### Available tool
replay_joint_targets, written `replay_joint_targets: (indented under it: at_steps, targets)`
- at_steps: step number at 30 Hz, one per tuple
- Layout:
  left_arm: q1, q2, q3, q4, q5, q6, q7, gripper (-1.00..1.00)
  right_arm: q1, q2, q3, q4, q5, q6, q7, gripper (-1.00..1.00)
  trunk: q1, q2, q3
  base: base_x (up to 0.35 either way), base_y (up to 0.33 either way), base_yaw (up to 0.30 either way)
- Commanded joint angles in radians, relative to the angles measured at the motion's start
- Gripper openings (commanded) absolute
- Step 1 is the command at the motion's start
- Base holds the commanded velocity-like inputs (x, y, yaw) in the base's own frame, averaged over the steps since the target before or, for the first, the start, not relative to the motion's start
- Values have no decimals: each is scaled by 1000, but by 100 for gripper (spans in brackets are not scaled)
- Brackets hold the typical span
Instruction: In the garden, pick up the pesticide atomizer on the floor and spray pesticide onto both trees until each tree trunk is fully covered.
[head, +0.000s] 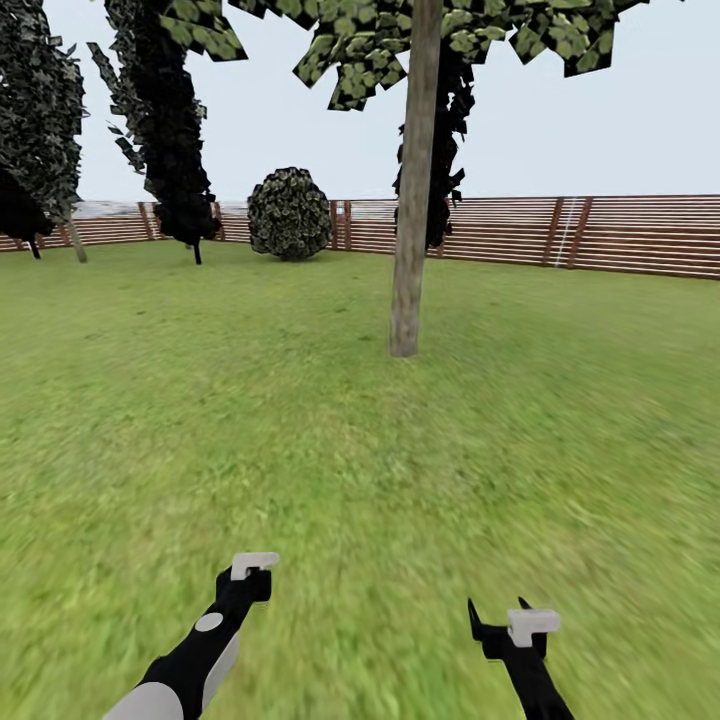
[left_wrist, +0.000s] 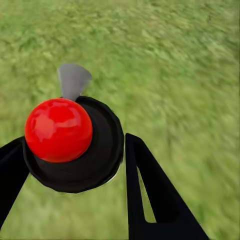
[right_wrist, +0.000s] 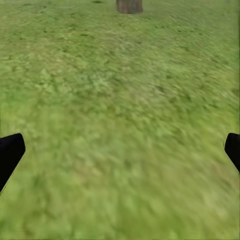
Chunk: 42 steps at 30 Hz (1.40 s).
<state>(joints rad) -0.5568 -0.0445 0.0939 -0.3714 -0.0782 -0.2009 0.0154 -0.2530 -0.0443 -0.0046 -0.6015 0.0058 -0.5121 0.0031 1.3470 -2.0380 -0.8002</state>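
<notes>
While clamped between left gripper (left_wrist: 75, 175) fingers, pesticide atomizer (left_wrist: 70, 142), tree trunk (head: 414, 180) ahead

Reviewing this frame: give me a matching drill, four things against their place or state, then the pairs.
Things:
1. pesticide atomizer
2. right gripper
3. tree trunk
4. round bush

States:
A. standing on the lawn ahead of the robot
B. by the fence at the back
C. between the left gripper's fingers
D. open, nothing held

Pairs: 1-C, 2-D, 3-A, 4-B
</notes>
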Motion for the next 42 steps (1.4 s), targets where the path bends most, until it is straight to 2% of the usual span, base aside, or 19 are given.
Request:
replay_joint_targets:
  at_steps: [1,27,42]
  targets:
    - [0,0,0,0,0,0,0,-100,0,1,0,5,0,-9,0,100,0,0,0,340,0,-2]
    - [0,0,0,0,0,0,0,-100,0,0,-2,33,-3,-23,0,100,0,0,0,341,0,0]
    - [1,-1,-1,0,0,-1,-2,-100,0,0,-1,34,-3,-22,0,100,0,0,-22,341,0,0]
